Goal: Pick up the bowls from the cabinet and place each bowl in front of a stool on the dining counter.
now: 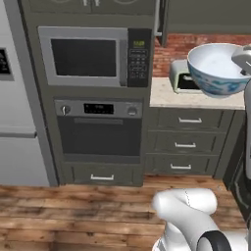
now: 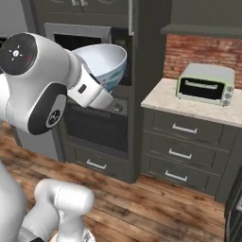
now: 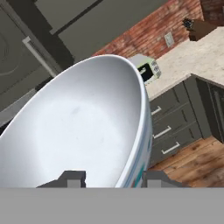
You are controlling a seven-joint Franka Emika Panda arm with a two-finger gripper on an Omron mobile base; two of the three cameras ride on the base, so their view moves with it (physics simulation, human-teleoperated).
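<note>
Pinched on its rim between my two dark fingertips (image 3: 73, 178), the round white ceramic bowl with blue-patterned outside (image 3: 83, 127) rides high, left of the pale-green toaster oven (image 3: 148, 70), likely rigid, glossy, slippery and breakable.

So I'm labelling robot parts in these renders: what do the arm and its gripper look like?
The arm is built of glossy white rounded links with dark grey to black joints. One round dark joint cap carries small white marks and a red dot, and a dark band bears a small white logo. The gripper has a white body and two small dark grey, blocky finger tips.
</note>
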